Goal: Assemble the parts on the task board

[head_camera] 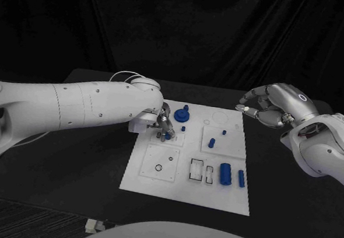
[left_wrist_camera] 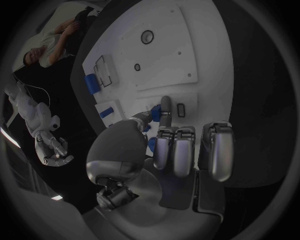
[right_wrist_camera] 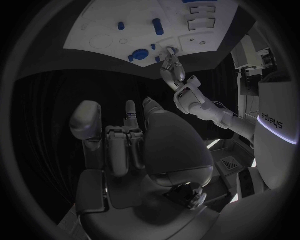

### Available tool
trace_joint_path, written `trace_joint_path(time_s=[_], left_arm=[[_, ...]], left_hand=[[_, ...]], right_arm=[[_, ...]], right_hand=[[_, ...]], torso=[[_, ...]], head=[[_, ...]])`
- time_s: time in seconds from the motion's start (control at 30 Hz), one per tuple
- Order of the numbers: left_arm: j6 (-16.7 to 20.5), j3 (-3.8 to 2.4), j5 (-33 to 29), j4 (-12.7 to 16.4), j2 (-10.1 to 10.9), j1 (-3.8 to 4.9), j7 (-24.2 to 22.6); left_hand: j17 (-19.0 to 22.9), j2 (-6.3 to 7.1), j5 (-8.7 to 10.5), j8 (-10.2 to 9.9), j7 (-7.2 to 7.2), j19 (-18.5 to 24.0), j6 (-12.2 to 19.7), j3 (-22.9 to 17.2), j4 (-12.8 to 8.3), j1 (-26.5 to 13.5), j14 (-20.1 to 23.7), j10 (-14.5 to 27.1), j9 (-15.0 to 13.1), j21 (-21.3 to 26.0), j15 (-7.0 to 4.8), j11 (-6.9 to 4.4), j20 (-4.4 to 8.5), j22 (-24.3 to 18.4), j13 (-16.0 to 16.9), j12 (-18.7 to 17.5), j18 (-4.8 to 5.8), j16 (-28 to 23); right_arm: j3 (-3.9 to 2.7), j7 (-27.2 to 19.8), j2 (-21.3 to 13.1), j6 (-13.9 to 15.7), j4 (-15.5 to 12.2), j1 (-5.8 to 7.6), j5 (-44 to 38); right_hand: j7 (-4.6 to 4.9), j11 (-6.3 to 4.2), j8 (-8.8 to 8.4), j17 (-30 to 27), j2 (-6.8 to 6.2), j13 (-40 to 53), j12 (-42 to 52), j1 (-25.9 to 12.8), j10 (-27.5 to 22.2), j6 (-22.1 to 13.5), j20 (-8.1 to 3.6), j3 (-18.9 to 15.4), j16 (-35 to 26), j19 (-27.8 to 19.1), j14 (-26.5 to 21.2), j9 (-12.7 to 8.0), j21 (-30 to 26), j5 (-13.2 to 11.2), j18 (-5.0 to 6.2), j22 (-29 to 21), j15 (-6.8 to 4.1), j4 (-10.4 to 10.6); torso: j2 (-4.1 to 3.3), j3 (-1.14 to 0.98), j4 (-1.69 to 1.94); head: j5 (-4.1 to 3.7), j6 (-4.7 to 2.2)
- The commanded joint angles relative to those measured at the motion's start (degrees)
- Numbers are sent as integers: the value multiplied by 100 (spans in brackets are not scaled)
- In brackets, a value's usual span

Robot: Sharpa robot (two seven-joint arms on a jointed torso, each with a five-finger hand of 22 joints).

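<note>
Left hand (head_camera: 165, 124) reaches onto the task board (head_camera: 187, 188), one finger out among the parts, holding nothing I can make out, while the right hand (head_camera: 271, 105) waits curled and empty beside it.

Your left arm (head_camera: 72, 104) reaches in over the counter (head_camera: 74, 160) with its wrist bent down at the task board's (head_camera: 214, 194) far-left part. Your left hand (head_camera: 163, 125) hangs fingers-down there; from the left wrist view one finger (left_wrist_camera: 165, 107) stretches out toward the board's surface while the others lie curled side by side, and whether anything is held cannot be told. Your right arm (head_camera: 337, 157) stands off the board's right side, well apart from it, and your right hand (head_camera: 271, 105) is raised with its fingers curled in on nothing.
</note>
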State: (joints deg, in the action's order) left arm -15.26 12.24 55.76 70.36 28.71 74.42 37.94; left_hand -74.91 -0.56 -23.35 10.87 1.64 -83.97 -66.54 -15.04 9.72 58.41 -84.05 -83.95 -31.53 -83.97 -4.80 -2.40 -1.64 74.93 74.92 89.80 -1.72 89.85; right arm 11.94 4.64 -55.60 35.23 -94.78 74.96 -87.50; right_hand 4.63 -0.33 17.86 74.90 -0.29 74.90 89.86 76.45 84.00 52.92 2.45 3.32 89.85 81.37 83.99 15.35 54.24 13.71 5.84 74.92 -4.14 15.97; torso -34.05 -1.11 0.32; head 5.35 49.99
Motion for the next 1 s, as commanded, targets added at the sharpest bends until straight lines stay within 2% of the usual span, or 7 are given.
trace_joint_path(time_s=[0.03, 0.37, 1.0], left_arm=[[85, -4, -35, -12, -21, -13, -137], [100, -4, -35, -97, -61, -15, -158], [-127, -4, -35, -85, -73, -38, -112]], left_hand=[[-1509, 1, 34, -35, 20, 17, 13, -46, 0, -3, -595, -605, -7, 30, 18, 42, -27, 869, 1508, 20, -53, 15], [-1509, 1, 33, -41, 22, 25, 18, -59, -11, 10, -595, -605, -10, 40, 17, 41, -27, 861, 1508, 20, -56, 15], [-1509, 1, 35, -44, 24, 34, 19, -65, -14, 13, -595, -605, -11, 50, 17, 42, -27, 852, 1508, 20, -59, 15]], right_arm=[[-4, 106, -9, -18, -6, -16, -14], [-4, 111, -8, -33, 2, -30, -14], [-4, 128, -13, -59, 9, -55, -13]], right_hand=[[12, 27, 13, 1482, 58, 1510, 14, -12, 600, 24, 5, -10, -3, -16, 594, 7, -14, 10, 29, 673, 41, 11], [12, 27, 13, 1482, 58, 1510, 14, -12, 600, 24, 5, -10, -3, -16, 594, 7, -14, 10, 29, 673, 41, 11], [15, 29, 12, 1479, 60, 1510, 14, -12, 600, 23, 6, -13, -5, -20, 593, 6, -31, 6, 31, 669, 43, 13]], torso=[[0, -1, 0], [0, 0, 0], [1, -2, 0]], head=[[-2, 1], [3, 1], [7, 1]])
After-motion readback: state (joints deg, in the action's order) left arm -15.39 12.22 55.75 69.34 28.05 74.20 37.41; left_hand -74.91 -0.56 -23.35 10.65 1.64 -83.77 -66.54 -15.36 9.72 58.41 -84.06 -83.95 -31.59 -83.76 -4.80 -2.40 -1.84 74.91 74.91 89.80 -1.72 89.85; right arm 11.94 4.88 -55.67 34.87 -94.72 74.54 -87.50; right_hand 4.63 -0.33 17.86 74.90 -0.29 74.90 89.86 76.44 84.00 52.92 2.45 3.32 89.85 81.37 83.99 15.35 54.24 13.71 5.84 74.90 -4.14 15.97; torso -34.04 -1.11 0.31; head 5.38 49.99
